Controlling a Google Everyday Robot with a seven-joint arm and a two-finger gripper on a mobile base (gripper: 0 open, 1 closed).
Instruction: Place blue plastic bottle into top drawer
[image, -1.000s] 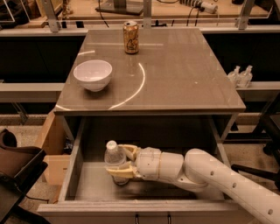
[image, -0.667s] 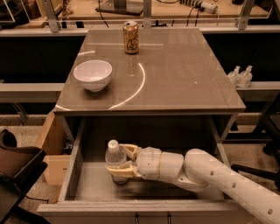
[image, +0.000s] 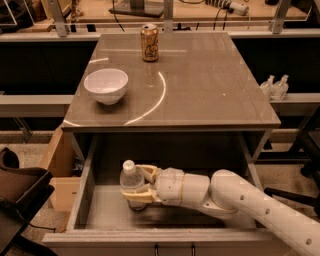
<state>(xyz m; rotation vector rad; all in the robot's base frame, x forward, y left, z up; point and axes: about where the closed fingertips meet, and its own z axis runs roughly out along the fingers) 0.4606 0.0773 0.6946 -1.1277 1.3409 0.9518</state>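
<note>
The blue plastic bottle (image: 131, 182), clear with a white cap, stands upright inside the open top drawer (image: 82, 195), left of its middle. Its base is at or near the drawer's bare grey bottom. My gripper (image: 134, 185) reaches in from the right on a white arm, and its fingers (image: 145, 174) are opening around the bottle's body, one behind and one in front. The bottle's lower part is partly hidden by the front finger.
On the tabletop (image: 210, 85) above the drawer stand a white bowl (image: 106, 85) at the left and a gold-brown soda can (image: 149, 43) at the back. Two small clear pump bottles (image: 275, 87) sit on a shelf at the right. A light wooden box (image: 57, 170) is at the left.
</note>
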